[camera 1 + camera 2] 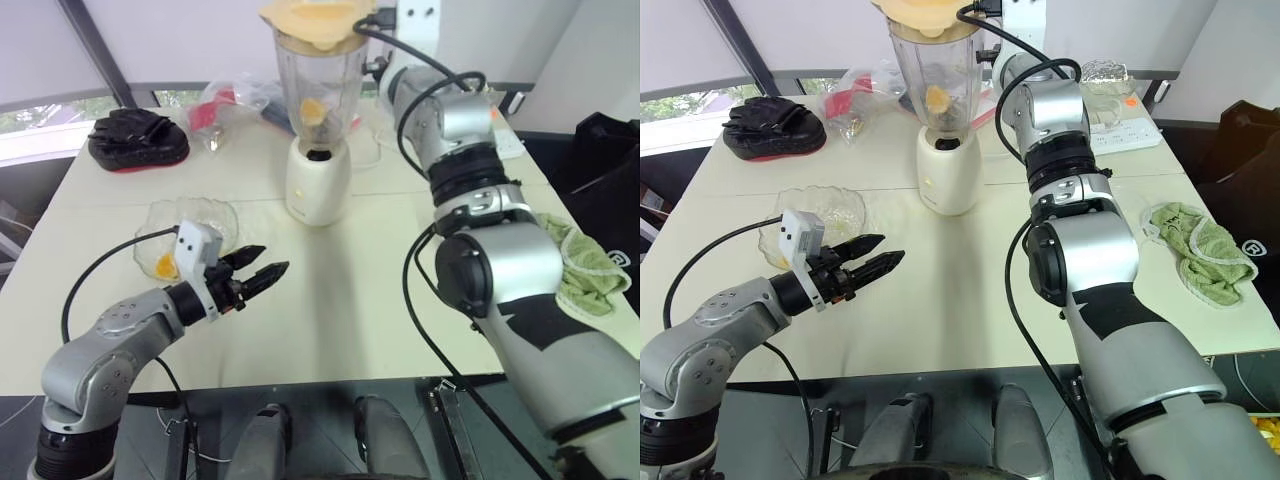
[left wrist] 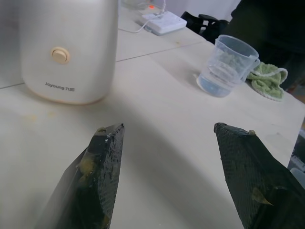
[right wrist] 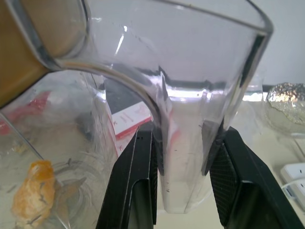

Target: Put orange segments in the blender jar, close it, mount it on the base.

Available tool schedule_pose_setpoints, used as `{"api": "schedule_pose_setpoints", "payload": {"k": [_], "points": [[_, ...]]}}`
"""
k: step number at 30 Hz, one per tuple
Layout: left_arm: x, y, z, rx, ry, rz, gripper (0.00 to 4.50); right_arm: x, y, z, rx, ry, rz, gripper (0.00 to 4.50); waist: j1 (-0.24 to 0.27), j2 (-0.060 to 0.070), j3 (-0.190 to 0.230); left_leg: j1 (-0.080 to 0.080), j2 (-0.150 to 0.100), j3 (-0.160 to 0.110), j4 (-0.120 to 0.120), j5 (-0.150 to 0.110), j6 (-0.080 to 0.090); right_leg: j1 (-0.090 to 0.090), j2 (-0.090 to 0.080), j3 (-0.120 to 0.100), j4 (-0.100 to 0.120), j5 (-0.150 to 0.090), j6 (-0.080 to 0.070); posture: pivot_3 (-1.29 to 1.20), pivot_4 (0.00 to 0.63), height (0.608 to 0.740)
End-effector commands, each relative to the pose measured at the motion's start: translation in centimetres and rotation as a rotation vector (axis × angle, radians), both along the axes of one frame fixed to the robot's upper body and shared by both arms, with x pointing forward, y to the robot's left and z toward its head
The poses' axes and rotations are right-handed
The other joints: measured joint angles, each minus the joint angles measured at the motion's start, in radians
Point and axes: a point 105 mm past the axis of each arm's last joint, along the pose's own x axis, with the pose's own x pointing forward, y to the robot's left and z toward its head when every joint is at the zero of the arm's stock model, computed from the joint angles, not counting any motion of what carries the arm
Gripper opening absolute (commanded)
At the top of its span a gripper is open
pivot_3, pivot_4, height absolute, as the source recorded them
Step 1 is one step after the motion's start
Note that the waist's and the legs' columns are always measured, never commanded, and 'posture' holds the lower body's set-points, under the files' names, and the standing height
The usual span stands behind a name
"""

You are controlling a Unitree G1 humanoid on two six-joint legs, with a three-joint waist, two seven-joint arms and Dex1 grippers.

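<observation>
Upright at top centre of the head view: blender jar [image 1: 318, 85], lid [image 1: 315, 20] on, not yet seated on base [image 1: 319, 180], one orange segment [image 1: 313, 110] low inside by the blades. Clamped around its handle [image 3: 183, 181]: right gripper [image 3: 185, 133], by far the nearer; likely only final seating to do. At lower left, left gripper [image 1: 272, 259] spread and empty, well apart from the jar, just beside bowl [image 1: 205, 208] holding a second orange segment [image 1: 163, 265].
</observation>
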Motion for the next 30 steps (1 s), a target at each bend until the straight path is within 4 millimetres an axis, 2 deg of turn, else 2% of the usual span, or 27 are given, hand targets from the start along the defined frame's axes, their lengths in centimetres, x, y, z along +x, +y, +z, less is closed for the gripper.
{"api": "schedule_pose_setpoints", "payload": {"k": [1, 6, 12, 18, 30], "points": [[0.0, 0.0, 1.3, -0.005, -0.060, -0.002, 3.10, -1.8, 0.5, 4.2, 0.021, -0.113, 0.014, 0.89, 0.000, 0.000, 0.000, 0.000, 0.000, 0.000, 0.000, 0.000, 0.000, 0.000, 0.000, 0.000, 0.000, 0.000, 0.000, 0.00, 0.150, 0.740], [0.3, -0.1, 1.1, -0.004, -0.059, -0.011, 3.10, -2.9, 0.6, 3.8, 0.024, -0.099, 0.008, 0.89, -0.001, 0.000, 0.000, 0.000, 0.000, 0.000, 0.000, 0.000, 0.000, 0.000, 0.000, 0.000, 0.000, 0.000, 0.000, 0.00, 0.150, 0.740], [0.6, -0.2, 0.8, -0.004, -0.056, -0.024, 3.10, -3.7, 1.3, 1.6, 0.047, -0.052, 0.001, 0.89, -0.006, 0.000, 0.000, 0.000, 0.000, 0.000, 0.000, 0.000, 0.000, 0.000, 0.000, 0.000, 0.000, 0.000, 0.000, 0.00, 0.150, 0.740], [0.8, 0.0, 0.6, -0.008, -0.056, -0.023, 3.10, -3.3, 1.4, 0.0, 0.055, -0.044, -0.026, 0.89, -0.010, 0.000, 0.000, 0.000, 0.000, 0.000, 0.001, 0.000, 0.000, 0.000, 0.000, 0.000, 0.001, 0.000, 0.000, 0.00, 0.150, 0.740], [0.9, -0.1, 1.0, -0.014, -0.064, -0.016, 3.10, -1.7, 0.3, -0.3, -0.012, -0.090, -0.074, 0.89, -0.011, 0.000, 0.000, 0.001, 0.000, 0.000, 0.001, 0.000, 0.000, 0.000, 0.000, 0.000, 0.002, 0.000, 0.000, 0.00, 0.150, 0.740]]}}
